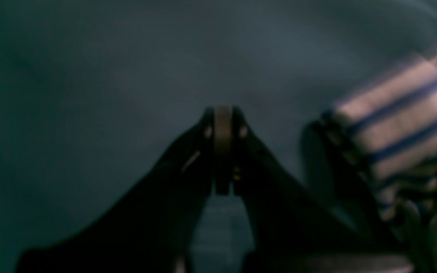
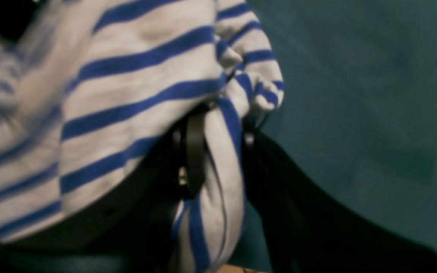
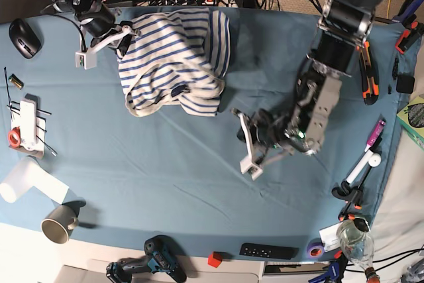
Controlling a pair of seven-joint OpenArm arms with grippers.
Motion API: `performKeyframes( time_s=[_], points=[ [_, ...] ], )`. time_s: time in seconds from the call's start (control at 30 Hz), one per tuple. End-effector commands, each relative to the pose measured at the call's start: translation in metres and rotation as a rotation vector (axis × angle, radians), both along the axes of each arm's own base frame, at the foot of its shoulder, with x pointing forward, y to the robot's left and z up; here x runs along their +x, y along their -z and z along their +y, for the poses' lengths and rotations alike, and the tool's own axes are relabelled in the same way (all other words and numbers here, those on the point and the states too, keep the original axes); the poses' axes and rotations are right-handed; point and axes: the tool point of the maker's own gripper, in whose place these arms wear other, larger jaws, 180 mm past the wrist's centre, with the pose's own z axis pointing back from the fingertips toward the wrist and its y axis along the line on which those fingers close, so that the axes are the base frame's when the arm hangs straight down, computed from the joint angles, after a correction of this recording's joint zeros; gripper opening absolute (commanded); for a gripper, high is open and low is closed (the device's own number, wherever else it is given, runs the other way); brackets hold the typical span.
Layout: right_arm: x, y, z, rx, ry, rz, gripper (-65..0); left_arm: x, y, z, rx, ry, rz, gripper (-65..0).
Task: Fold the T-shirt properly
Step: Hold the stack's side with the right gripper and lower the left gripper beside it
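1. Near table edge, base view: I log a grey mug (image 3: 58, 222), a cordless drill (image 3: 147, 269), a small red cube (image 3: 214, 259) and a black remote (image 3: 267, 251).
2. Mid-table: my left gripper (image 1: 223, 113), jaws pressed together on nothing, over bare blue cloth (image 3: 165, 164).
3. Far side: the T-shirt (image 3: 173, 61), bunched, striped, held up by my right gripper.
4. Far left corner: my right gripper (image 2: 218, 113), clamped on a fold of the T-shirt's edge.
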Motion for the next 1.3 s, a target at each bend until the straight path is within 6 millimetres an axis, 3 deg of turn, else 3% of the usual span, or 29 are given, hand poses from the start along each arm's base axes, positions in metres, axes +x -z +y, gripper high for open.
performKeyframes(
  time_s=[0.0, 0.33, 0.7, 1.03, 1.13, 1.2, 1.27],
  points=[
    [0.004, -0.007, 0.005, 0.017, 0.0, -0.032, -65.0, 0.012, -0.02, -0.013, -0.046, 0.012, -0.047, -65.0],
    [0.004, -0.007, 0.018, 0.07, 0.018, -0.043, -65.0, 0.008, -0.027, -0.048, -0.11, 0.039, -0.035, -65.0],
    [-0.023, 0.007, 0.015, 0.053, 0.018, 0.042, -65.0, 0.007, -0.024, -0.044, -0.094, 0.04, -0.023, -65.0],
    [-0.021, 0.004, -0.001, 0.009, 0.049, 0.018, -65.0, 0.007, -0.025, -0.045, -0.096, 0.041, -0.025, -65.0],
    [-0.019, -0.004, -0.002, -0.027, 0.013, 0.002, -63.6, 0.007, -0.025, -0.044, -0.083, 0.046, -0.017, -48.1],
    [-0.014, -0.016, 0.001, -0.053, -0.024, -0.04, -54.7, 0.008, -0.028, -0.043, -0.072, 0.056, -0.014, -38.7],
    [-0.009, -0.032, 0.003, -0.093, -0.061, -0.089, -46.1, 0.007, -0.03, -0.043, -0.056, 0.084, -0.012, -37.2]
  ],
)
